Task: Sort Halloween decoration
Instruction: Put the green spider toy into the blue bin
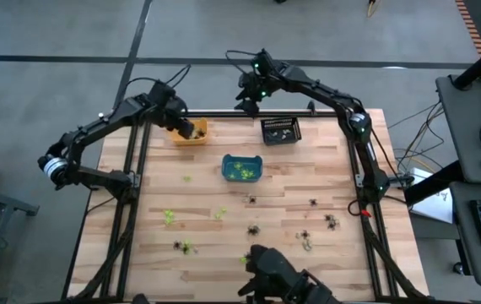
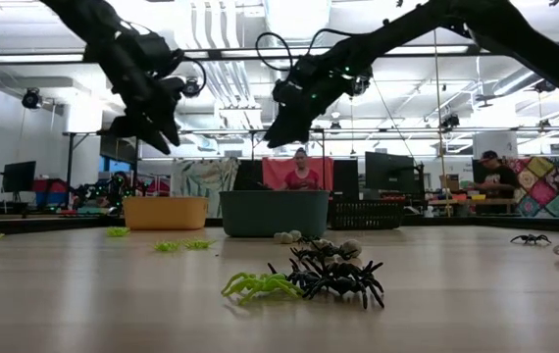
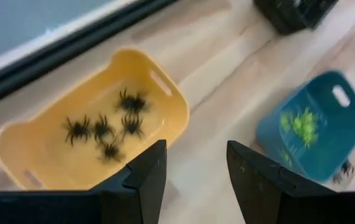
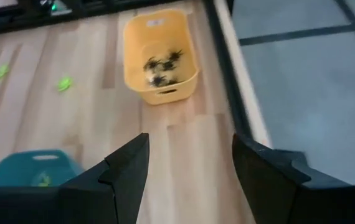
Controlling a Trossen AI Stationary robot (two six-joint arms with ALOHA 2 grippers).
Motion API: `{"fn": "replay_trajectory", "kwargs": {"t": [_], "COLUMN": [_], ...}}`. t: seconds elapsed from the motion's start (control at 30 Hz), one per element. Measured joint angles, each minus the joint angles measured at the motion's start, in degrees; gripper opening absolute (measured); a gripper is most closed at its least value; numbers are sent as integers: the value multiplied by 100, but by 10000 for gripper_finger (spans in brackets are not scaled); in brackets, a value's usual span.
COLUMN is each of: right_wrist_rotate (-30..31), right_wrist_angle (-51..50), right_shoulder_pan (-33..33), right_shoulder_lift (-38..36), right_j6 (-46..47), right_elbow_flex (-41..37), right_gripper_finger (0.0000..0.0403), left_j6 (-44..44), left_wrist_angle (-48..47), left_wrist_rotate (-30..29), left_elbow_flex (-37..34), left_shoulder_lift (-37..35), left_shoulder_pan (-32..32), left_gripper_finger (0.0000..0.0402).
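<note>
Halloween decoration lies loose over the near half of the table: green spiders [image 1: 169, 217] and black spiders [image 1: 253, 229], some in a clump [image 2: 338, 277] right before the low camera. Several black spiders lie in the orange bin [image 3: 53, 155]; green ones lie in the teal bin [image 1: 242, 168]. My left gripper [image 3: 196, 152] hangs open above the orange bin [image 1: 191, 135], its fingers holding nothing. My right gripper [image 4: 190, 146] is open too and hovers high over the table's far edge [image 1: 247, 105], between the orange bin and the black bin [image 1: 280, 130].
A black frame rail [image 1: 224, 113] runs along the far edge, with uprights down both sides. A dark thing reaches in at the near edge. People sit at desks in the room beyond [image 2: 301, 169]. Bare wood lies between the bins and the loose spiders.
</note>
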Motion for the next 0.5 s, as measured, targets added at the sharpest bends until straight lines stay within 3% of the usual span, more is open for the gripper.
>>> {"fn": "replay_trajectory", "kwargs": {"t": [0.27,0.4,0.5], "right_wrist_rotate": [43,124,506], "right_wrist_angle": [-1320,-2148,-2646], "right_shoulder_pan": [569,970,1265], "right_shoulder_lift": [-71,-190,-289], "right_j6": [456,564,566], "right_elbow_flex": [-84,-84,-84], "right_gripper_finger": [219,219,219], "left_j6": [565,291,-25], "left_wrist_angle": [-283,-150,-20], "left_wrist_rotate": [-24,-29,-38], "left_elbow_flex": [-464,-1014,-1521], "left_shoulder_lift": [-402,-935,-1361], "left_shoulder_pan": [-825,-1401,-1839], "left_gripper_finger": [151,151,151]}}
